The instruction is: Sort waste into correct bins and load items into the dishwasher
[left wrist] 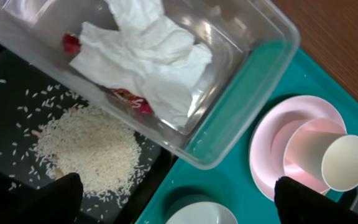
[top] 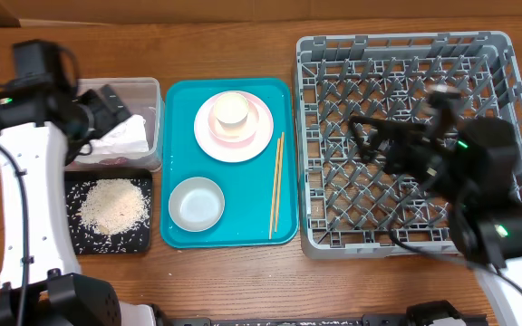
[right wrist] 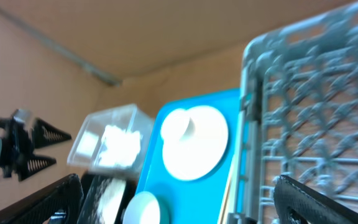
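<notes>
Teal serving tray [top: 243, 195] lies mid-surface in the overhead view. It carries the pink plate [top: 208, 143] at its far end with the cream cup [top: 231, 110] on top. A pale bowl [top: 197, 203] sits at its near left, and the chopsticks [top: 276, 186] lie along its right edge. Just left of the tray stand the clear tub [top: 152, 91], holding white tissue [top: 120, 136], and the black tray [top: 80, 240] with heaped rice [top: 113, 204]. Just right of it is the grey dish rack [top: 406, 45]. The left jaws hang over the tub and the right jaws over the rack. Both are spread wide and grip nothing.

The left wrist view looks into the tub, where a red wrapper [left wrist: 132, 98] peeks from under the tissue. The plate and cup show on the tray beyond it. The dark fingers [left wrist: 61, 196] stand far apart with nothing between them.

The right wrist view is blurred. The rack's wall rises right of the tray, and the tub lies left of it. The fingers [right wrist: 316, 199] are wide apart and grip nothing.
</notes>
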You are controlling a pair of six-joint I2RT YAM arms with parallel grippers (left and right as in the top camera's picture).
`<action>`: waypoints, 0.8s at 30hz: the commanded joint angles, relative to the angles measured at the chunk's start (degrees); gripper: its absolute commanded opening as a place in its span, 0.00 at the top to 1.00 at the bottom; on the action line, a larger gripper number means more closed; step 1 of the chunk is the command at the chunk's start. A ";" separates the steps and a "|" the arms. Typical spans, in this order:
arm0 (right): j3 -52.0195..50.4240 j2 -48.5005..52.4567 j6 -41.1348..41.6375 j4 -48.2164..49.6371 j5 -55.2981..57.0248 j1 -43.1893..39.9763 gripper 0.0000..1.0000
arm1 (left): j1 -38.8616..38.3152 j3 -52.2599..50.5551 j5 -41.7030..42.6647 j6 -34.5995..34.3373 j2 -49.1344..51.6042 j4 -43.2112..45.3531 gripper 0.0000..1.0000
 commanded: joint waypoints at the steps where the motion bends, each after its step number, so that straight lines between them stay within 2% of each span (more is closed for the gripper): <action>1: 0.96 5.25 0.20 3.30 -1.81 6.34 0.00 | 3.41 1.44 5.81 0.02 -0.46 -1.60 0.00; 8: 0.96 15.32 0.22 10.93 14.21 24.17 0.00 | 4.55 1.44 5.73 0.02 -0.46 -2.03 0.00; 15: 0.96 21.07 0.20 11.74 33.38 37.07 0.00 | 4.55 1.44 5.73 0.04 -0.46 -2.03 0.00; 19: 0.96 22.38 0.24 12.76 31.23 40.22 0.01 | 4.55 1.44 5.73 0.04 -0.46 -2.03 0.00; 24: 0.96 22.38 0.24 11.61 30.53 39.95 0.00 | 4.55 1.44 5.73 0.02 -0.46 -2.03 0.00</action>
